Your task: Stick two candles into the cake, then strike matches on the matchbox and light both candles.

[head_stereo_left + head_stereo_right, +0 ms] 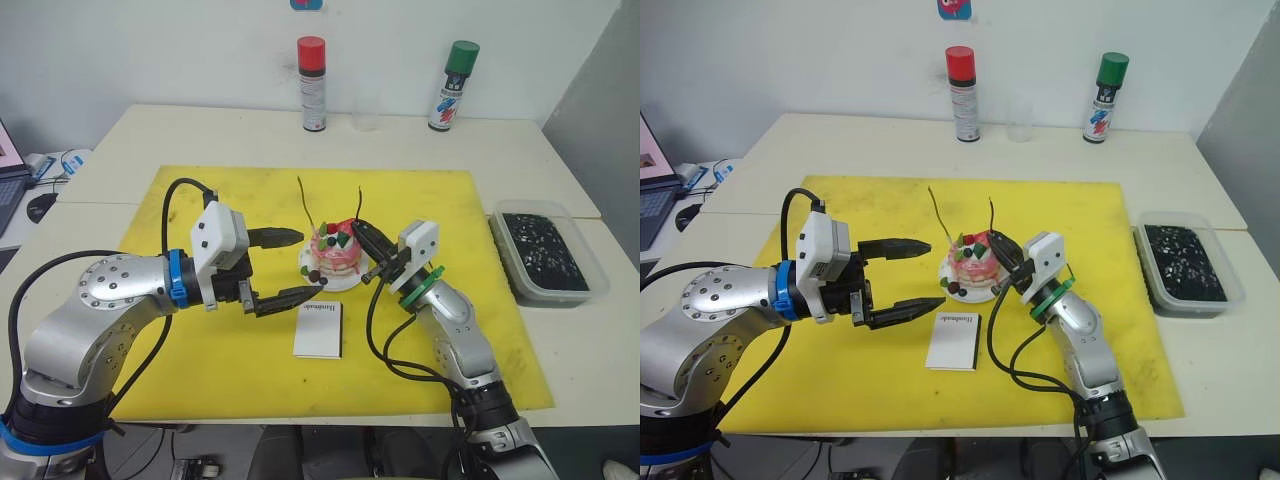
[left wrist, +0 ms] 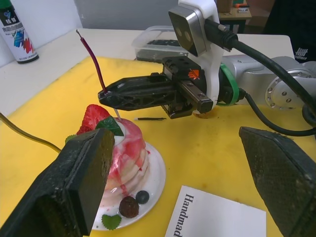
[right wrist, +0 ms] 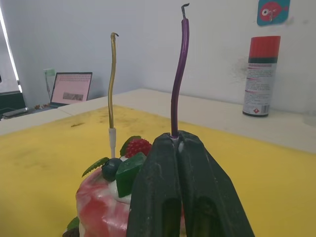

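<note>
While the head views give the layout, the right wrist view shows the grip: the right gripper [image 3: 177, 143] is pinched closed on the foot of the purple candle [image 3: 178, 74], which stands upright over the cake [image 1: 336, 252]. Beside it, the gold candle [image 3: 112, 84] is planted in the cake's top. From the left wrist view, a match [image 2: 150, 119] lies on the yellow mat [image 1: 200, 350] behind the cake. Reaching in from the left, forearm level, the left gripper [image 1: 292, 265] is spread wide and empty just beside the plate [image 1: 308, 268]. In front of the cake, the matchbox [image 1: 318, 329] lies flat on the mat, which covers the bench [image 1: 100, 150].
</note>
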You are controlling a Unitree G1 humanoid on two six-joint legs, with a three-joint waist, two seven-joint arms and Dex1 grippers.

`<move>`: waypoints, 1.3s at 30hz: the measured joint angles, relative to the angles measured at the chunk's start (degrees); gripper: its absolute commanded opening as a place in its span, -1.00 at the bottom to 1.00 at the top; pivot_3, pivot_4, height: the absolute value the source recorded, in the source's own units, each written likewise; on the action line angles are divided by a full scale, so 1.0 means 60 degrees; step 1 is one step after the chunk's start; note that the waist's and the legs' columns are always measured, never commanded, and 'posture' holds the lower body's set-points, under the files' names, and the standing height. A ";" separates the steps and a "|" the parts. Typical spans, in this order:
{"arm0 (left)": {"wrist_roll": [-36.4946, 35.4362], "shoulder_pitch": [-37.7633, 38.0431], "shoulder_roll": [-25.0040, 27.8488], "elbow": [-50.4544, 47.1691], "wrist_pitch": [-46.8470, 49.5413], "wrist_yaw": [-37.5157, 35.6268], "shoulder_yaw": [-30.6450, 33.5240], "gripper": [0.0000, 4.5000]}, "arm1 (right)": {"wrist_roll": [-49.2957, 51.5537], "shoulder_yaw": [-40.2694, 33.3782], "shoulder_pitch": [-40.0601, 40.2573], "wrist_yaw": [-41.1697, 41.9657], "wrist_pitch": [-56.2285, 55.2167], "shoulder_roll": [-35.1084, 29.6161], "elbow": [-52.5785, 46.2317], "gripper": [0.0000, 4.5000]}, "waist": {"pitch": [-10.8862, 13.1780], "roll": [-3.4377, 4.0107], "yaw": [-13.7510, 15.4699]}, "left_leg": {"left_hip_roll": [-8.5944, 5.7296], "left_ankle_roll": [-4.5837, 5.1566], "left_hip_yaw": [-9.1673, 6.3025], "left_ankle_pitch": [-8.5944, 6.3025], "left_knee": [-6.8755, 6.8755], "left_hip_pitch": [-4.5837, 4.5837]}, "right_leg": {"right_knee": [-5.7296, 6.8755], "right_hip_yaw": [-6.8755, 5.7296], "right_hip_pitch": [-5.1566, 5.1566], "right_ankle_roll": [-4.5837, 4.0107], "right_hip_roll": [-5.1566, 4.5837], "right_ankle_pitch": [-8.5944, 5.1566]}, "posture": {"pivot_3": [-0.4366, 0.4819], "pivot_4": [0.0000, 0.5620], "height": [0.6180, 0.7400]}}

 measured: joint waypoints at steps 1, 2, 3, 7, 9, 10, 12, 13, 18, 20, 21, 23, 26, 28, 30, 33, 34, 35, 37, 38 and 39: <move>0.0000 0.0000 0.0000 0.0000 -0.0001 -0.0001 -0.0001 1.00 | -0.0033 0.0011 0.0007 -0.0003 -0.0025 0.0000 0.0000 -0.99 | 0.0000 0.0000 0.0000 | 0.0000 0.0000 0.0000 0.0000 0.0000 0.0000 | 0.0000 0.0000 0.0000 0.0000 0.0000 0.0000 | -0.05 -0.47 1.00; 0.0000 0.0000 0.0000 0.0000 -0.0001 -0.0001 -0.0002 1.00 | -0.0047 0.0022 0.0020 -0.0007 -0.0061 0.0005 0.0000 -0.99 | 0.0000 0.0000 0.0000 | 0.0000 0.0000 0.0000 0.0000 0.0000 0.0000 | 0.0000 0.0000 0.0000 0.0000 0.0000 0.0000 | -0.05 -0.47 1.00; 0.0000 0.0000 0.0000 0.0000 -0.0001 -0.0001 -0.0003 1.00 | -0.0062 0.0024 0.0041 -0.0011 -0.0077 0.0012 0.0000 -0.99 | 0.0000 0.0000 0.0001 | 0.0000 0.0000 0.0000 0.0000 0.0000 0.0000 | 0.0000 0.0000 0.0000 0.0000 0.0000 0.0000 | -0.05 -0.47 1.00; 0.0003 0.0000 0.0000 0.0000 -0.0003 -0.0003 -0.0019 1.00 | -0.0100 0.0038 0.0339 -0.0021 -0.0240 0.0113 0.0000 -0.99 | 0.0000 0.0000 0.0000 | 0.0000 0.0000 0.0000 0.0000 0.0000 0.0000 | 0.0000 0.0001 0.0001 0.0000 0.0000 0.0000 | -0.05 -0.47 1.00; 0.0003 0.0000 -0.0001 0.0000 -0.0003 -0.0002 -0.0038 1.00 | -0.0099 0.0051 0.0402 -0.0022 -0.0263 0.0171 0.0000 -0.99 | 0.0000 0.0000 -0.0001 | 0.0000 0.0000 0.0000 0.0000 0.0000 0.0002 | 0.0001 0.0000 0.0000 0.0000 0.0000 0.0000 | -0.05 -0.47 1.00; 0.0003 0.0000 0.0000 0.0000 -0.0003 -0.0002 -0.0053 1.00 | -0.0096 0.0053 0.0425 -0.0027 -0.0264 0.0223 0.0000 -0.99 | 0.0000 0.0000 -0.0001 | 0.0000 0.0000 0.0000 0.0000 0.0000 0.0002 | 0.0003 0.0000 0.0000 0.0000 0.0000 0.0000 | -0.05 -0.47 1.00; 0.0006 0.0000 -0.0001 0.0000 -0.0005 -0.0002 -0.0068 1.00 | -0.0092 0.0057 0.0427 -0.0040 -0.0263 0.0322 0.0000 -0.99 | 0.0000 0.0000 -0.0001 | 0.0000 0.0000 -0.0001 0.0000 0.0000 0.0002 | 0.0003 0.0000 0.0000 0.0000 0.0000 0.0000 | -0.05 -0.47 1.00; 0.0008 0.0001 0.0000 0.0000 -0.0008 -0.0002 -0.0068 1.00 | -0.0091 0.0060 0.0427 -0.0043 -0.0262 0.0348 0.0000 -0.99 | 0.0000 0.0000 -0.0001 | 0.0000 0.0000 0.0000 0.0000 0.0000 0.0002 | 0.0003 0.0001 0.0001 0.0000 0.0000 0.0000 | -0.05 -0.47 1.00; 0.0012 0.0001 0.0000 0.0000 -0.0037 -0.0007 -0.0075 1.00 | -0.0096 0.0047 0.0424 -0.0080 -0.0262 0.0392 0.0001 -0.99 | 0.0000 0.0000 -0.0001 | 0.0000 0.0000 -0.0001 0.0000 0.0000 0.0002 | 0.0003 0.0000 0.0000 -0.0001 0.0000 0.0000 | -0.05 -0.47 1.00; 0.0015 0.0001 -0.0001 0.0000 -0.0082 -0.0008 -0.0084 1.00 | -0.0105 0.0041 0.0429 -0.0111 -0.0271 0.0392 0.0059 -0.99 | 0.0000 0.0000 -0.0001 | 0.0000 0.0000 -0.0001 0.0000 0.0000 0.0002 | 0.0003 0.0000 0.0001 0.0000 0.0000 0.0000 | -0.05 -0.47 1.00; 0.0015 0.0000 -0.0001 0.0000 -0.0095 -0.0007 -0.0090 1.00 | -0.0115 0.0039 0.0448 -0.0156 -0.0295 0.0391 0.0145 -0.99 | 0.0000 0.0000 -0.0002 | 0.0000 0.0000 -0.0001 0.0000 0.0000 0.0002 | 0.0003 0.0000 0.0001 -0.0001 0.0000 0.0000 | -0.05 -0.47 1.00; 0.0018 0.0001 -0.0001 0.0001 -0.0107 -0.0005 -0.0133 1.00 | -0.0124 0.0018 0.0569 -0.0240 -0.0432 0.0389 0.0344 -0.99 | 0.0000 0.0000 -0.0001 | -0.0001 0.0000 0.0000 0.0000 0.0000 0.0002 | 0.0003 0.0001 0.0001 -0.0001 -0.0001 0.0000 | -0.05 -0.47 1.00; 0.0019 0.0000 0.0000 0.0001 -0.0110 -0.0003 -0.0157 1.00 | -0.0129 0.0020 0.0610 -0.0263 -0.0577 0.0376 0.0424 -0.99 | -0.0001 0.0000 -0.0003 | 0.0000 0.0000 0.0001 0.0000 0.0001 0.0007 | 0.0005 0.0002 0.0003 0.0000 -0.0001 0.0000 | -0.05 -0.47 1.00; 0.0019 0.0001 0.0000 0.0001 -0.0111 -0.0005 -0.0164 1.00 | -0.0115 0.0027 0.0609 -0.0253 -0.0616 0.0385 0.0494 -0.99 | -0.0001 0.0000 -0.0004 | 0.0000 0.0000 0.0000 0.0000 0.0001 0.0011 | 0.0009 0.0001 0.0005 -0.0001 0.0000 0.0000 | -0.05 -0.47 1.00; 0.0021 0.0002 0.0000 0.0001 -0.0112 -0.0006 -0.0183 1.00 | -0.0112 0.0040 0.0608 -0.0248 -0.0629 0.0390 0.0539 -0.99 | -0.0002 0.0000 -0.0003 | 0.0000 0.0000 0.0000 0.0000 0.0001 0.0013 | 0.0011 0.0002 0.0007 -0.0001 0.0000 0.0000 | -0.05 -0.47 1.00; 0.0025 0.0041 0.0000 0.0001 -0.0117 -0.0003 -0.0244 1.00 | -0.0090 0.0066 0.0614 -0.0211 -0.0611 0.0391 0.0532 -0.99 | -0.0003 0.0000 -0.0003 | 0.0000 0.0000 0.0000 0.0001 0.0003 0.0014 | 0.0012 0.0003 0.0009 -0.0001 0.0000 0.0001 | -0.05 -0.47 1.00; 0.0028 0.0067 0.0000 0.0000 -0.0117 -0.0003 -0.0255 1.00 | -0.0082 0.0063 0.0618 -0.0213 -0.0600 0.0393 0.0524 -0.99 | -0.0003 0.0000 -0.0003 | 0.0000 -0.0001 0.0000 0.0001 0.0003 0.0014 | 0.0012 0.0002 0.0009 -0.0002 0.0000 0.0001 | -0.05 -0.47 1.00; 0.0036 0.0094 0.0000 0.0000 -0.0125 -0.0004 -0.0262 1.00 | -0.0046 0.0048 0.0621 -0.0226 -0.0581 0.0396 0.0491 -0.89 | -0.0003 0.0000 -0.0003 | 0.0000 -0.0001 -0.0001 0.0001 0.0003 0.0014 | 0.0012 0.0002 0.0009 -0.0002 0.0000 0.0001 | -0.05 -0.47 1.00; 0.0043 0.0133 0.0000 0.0000 -0.0142 -0.0006 -0.0268 1.00 | -0.0002 0.0022 0.0624 -0.0248 -0.0462 0.0395 0.0428 -0.68 | -0.0003 0.0000 -0.0003 | 0.0000 -0.0001 -0.0001 0.0001 0.0003 0.0014 | 0.0012 0.0002 0.0009 -0.0002 0.0000 0.0001 | -0.05 -0.47 1.00; 0.0046 0.0156 0.0001 -0.0001 -0.0150 -0.0007 -0.0273 1.00 | 0.0011 0.0003 0.0643 -0.0274 -0.0360 0.0394 0.0421 -0.54 | -0.0002 0.0001 -0.0003 | 0.0000 -0.0001 -0.0001 0.0001 0.0003 0.0013 | 0.0012 0.0001 0.0008 -0.0002 0.0000 0.0001 | -0.05 -0.47 1.00; 0.0053 0.0187 0.0000 -0.0001 -0.0153 -0.0007 -0.0278 1.00 | 0.0049 -0.0019 0.0649 -0.0315 -0.0272 0.0395 0.0370 -0.41 | -0.0002 0.0001 -0.0003 | 0.0000 -0.0001 0.0001 0.0001 0.0003 0.0013 | 0.0013 0.0003 0.0007 -0.0002 0.0000 0.0001 | -0.05 -0.47 1.00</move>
